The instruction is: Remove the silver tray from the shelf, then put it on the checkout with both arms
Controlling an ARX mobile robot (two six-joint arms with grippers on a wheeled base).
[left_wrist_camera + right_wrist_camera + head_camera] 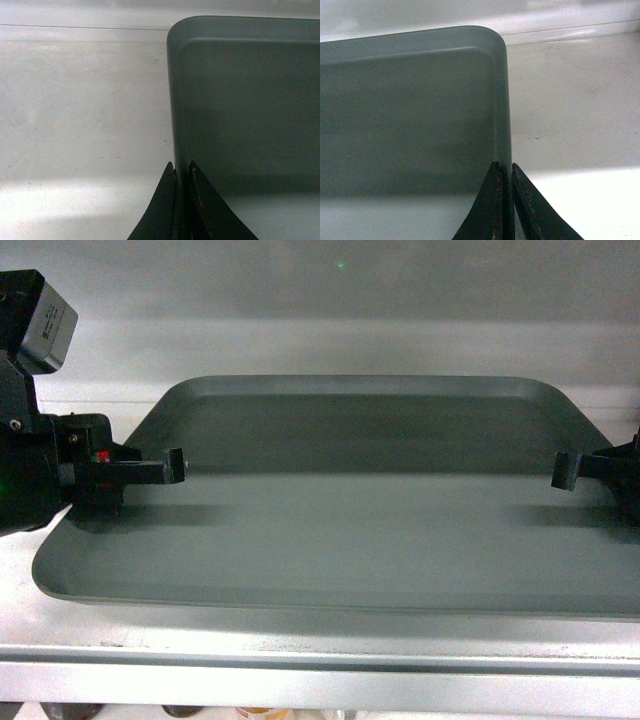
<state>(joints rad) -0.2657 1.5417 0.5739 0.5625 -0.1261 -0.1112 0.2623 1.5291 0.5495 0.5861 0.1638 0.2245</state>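
- While the silver tray (360, 510) sits flat on the white shelf (300, 655), both grippers are on its short edges, one per side.
- Tray spans most of the head view; far rim runs close to the pale back panel (330, 300), near rim sits just behind the shelf's front lip.
- Left gripper (178, 466): clamped on the tray's left rim. Left wrist view shows the two black fingers (162, 210) pinched narrow with the rim edge running between them, one finger outside on the shelf side, one inside over the tray floor.
- Right gripper (566, 472): same story on the right rim. Right wrist view has the fingers (487, 210) nearly together, the rim between them.
- Each grip lands roughly mid-way along its short edge; both far rounded corners of the tray are visible in the wrist views, beyond the fingertips.
- Left arm carries a grey camera box (45, 325) and a small red part (102, 456) near the wrist.
- Cannot tell whether the tray is lifted off the shelf board at all; it looks level.
- Some small items are partly visible under the shelf edge at bottom of the head view, too cropped to identify.
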